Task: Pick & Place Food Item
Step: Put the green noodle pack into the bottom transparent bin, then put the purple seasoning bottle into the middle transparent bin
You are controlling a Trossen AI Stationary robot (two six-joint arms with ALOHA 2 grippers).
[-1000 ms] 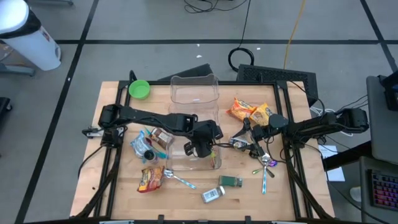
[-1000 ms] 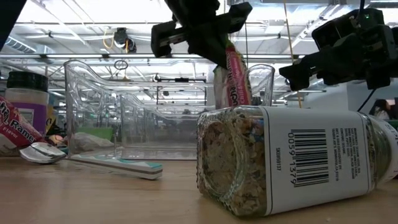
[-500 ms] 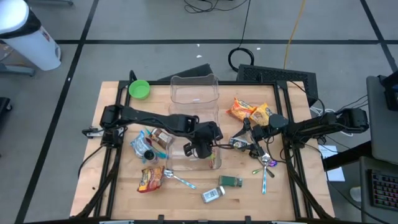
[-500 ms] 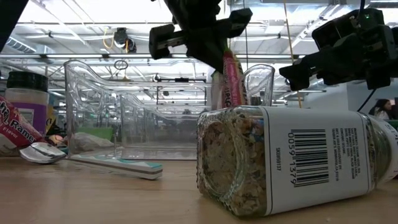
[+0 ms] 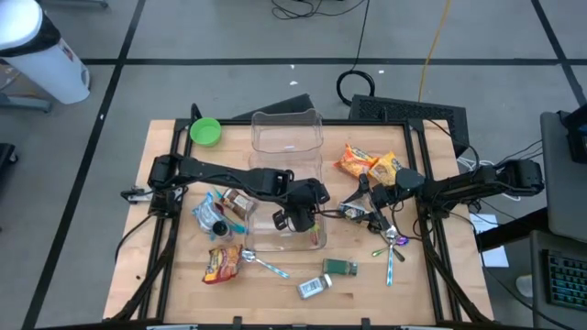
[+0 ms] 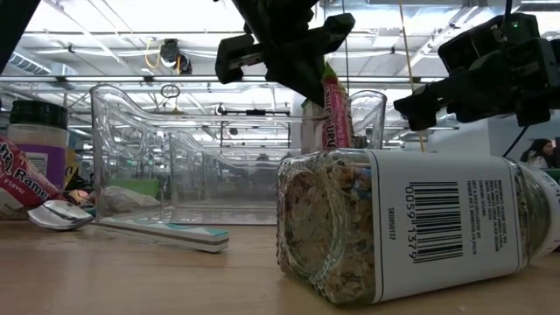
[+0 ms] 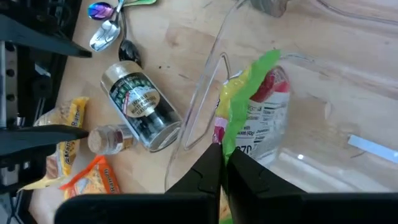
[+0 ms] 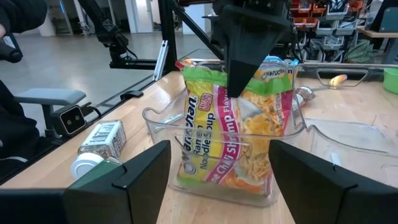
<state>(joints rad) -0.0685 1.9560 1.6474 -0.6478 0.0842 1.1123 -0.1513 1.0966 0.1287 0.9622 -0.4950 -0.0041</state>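
The table is seen as pale, matt wood with visible grain. The container is made of clear, glossy plastic. The noodle packet is wrapped in shiny printed film. The spoon is formed of polished metal. A paper label is borne by the glass-like jar.

The noodle packet, centre of the right wrist view, reads "Ramen Noodle Soup" and "Shrimp Flavor". In the low view, the jar's label shows barcode digits, lower right.
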